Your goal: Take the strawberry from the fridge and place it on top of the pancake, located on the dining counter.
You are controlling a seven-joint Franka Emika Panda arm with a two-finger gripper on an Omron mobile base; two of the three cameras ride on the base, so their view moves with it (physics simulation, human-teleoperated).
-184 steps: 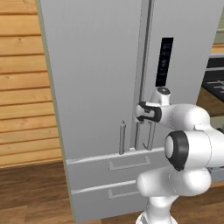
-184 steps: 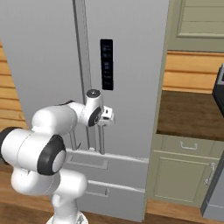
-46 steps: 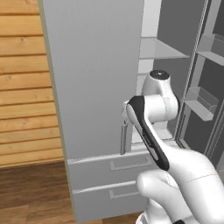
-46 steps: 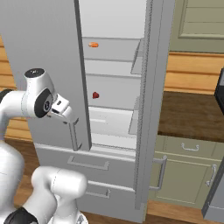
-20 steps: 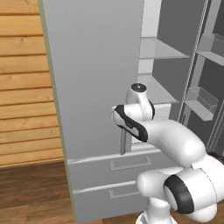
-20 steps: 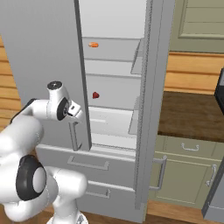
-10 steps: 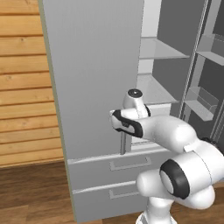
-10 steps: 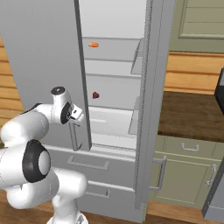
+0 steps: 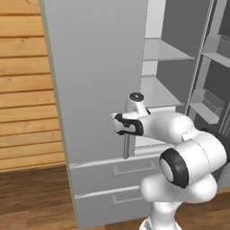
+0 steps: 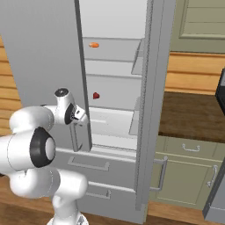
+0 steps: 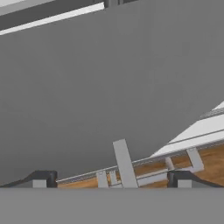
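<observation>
The gripper [image 11: 109, 179] stands with its two fingertips [image 11: 43, 178] spread wide apart and nothing between them but the upper end of a vertical bar handle [image 11: 124, 162], which rises in the middle of the gap without touching either tip. Directly ahead of the gripper lies the flat grey face of the closed left door [image 9: 94, 76] of the fridge [image 10: 39, 52]; in the left base view the gripper [image 9: 117, 124] hovers just beside that door's right edge, at the height of the handle [image 9: 126, 146]. Below the gripper run the two lower drawers [image 9: 121, 168], one above the other, each with a horizontal pull. To the right of the gripper the fridge's right half stands open, showing white shelves [image 10: 110, 70]. In the right base view the gripper [image 10: 81, 116] sits at the open edge of the left door, and the strawberry [image 10: 96, 95] rests on a middle shelf, slightly above and to the right of it, near but apart. Higher up, on the shelf above, lies a small orange item [image 10: 93, 44]. Farther right hangs the opened right door [image 10: 151, 101], with green-grey cabinets [image 10: 189, 176] beyond it.
</observation>
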